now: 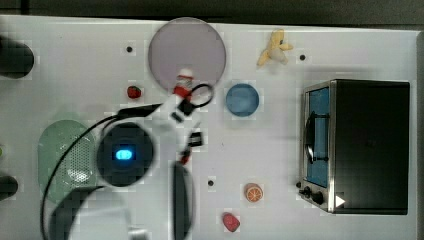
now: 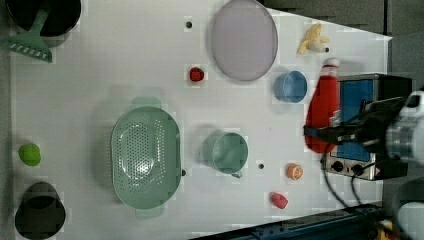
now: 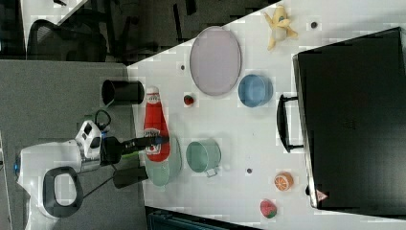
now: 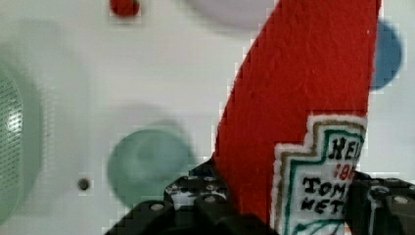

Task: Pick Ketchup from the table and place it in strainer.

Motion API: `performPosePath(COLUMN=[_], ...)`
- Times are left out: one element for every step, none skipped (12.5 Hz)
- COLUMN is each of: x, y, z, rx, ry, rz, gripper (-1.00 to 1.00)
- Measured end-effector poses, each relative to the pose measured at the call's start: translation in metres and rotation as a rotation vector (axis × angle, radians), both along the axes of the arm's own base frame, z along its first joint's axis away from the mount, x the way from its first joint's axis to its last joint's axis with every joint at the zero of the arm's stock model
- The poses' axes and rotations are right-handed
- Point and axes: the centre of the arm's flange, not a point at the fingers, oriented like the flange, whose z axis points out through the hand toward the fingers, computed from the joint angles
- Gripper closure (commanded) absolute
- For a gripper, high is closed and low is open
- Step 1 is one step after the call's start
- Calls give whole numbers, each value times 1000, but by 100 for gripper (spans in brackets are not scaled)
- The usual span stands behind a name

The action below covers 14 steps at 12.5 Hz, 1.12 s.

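The Ketchup is a soft red bottle with a white cap and a white label, and it hangs in the air above the table. My gripper is shut on its lower body at the label, as the right view shows for the gripper and Ketchup. In the wrist view the black fingers press both sides of the Ketchup. The pale green strainer lies on the table in the left view's left half. From the top, my arm hides part of the strainer.
A green mug stands beside the strainer. A purple plate, a blue bowl and a strawberry lie further back. A black toaster oven fills the top view's right side. An orange slice and a red fruit lie near the front.
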Motion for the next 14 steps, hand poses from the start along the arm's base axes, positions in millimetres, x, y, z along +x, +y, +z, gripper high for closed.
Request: performPosePath(x=[-5, -10, -16, -24, -31, -38, -45, -51, -53, -55, -57, -62, -67, -70], y=[25, 50, 75, 99, 121, 144, 166, 187, 208, 227, 242, 252, 257, 261], z=[-11, -24, -39, -54, -66, -76, -85, -94, -99, -104, -110, -119, -130, -141], rx=[-6, -14, -21, -25, -23, -13, 3, 32, 74, 116, 152, 169, 172, 177], ry=[20, 46, 75, 102, 118, 120, 119, 108, 90, 88, 91, 106, 131, 152], rz=[-13, -29, -40, -41, -39, -31, -23, -20, -28, -55, -91, -119, -140, -165], gripper=[-20, -20, -20, -20, -20, -20, -20, -20, -20, -20, -20, -20, -20, -20])
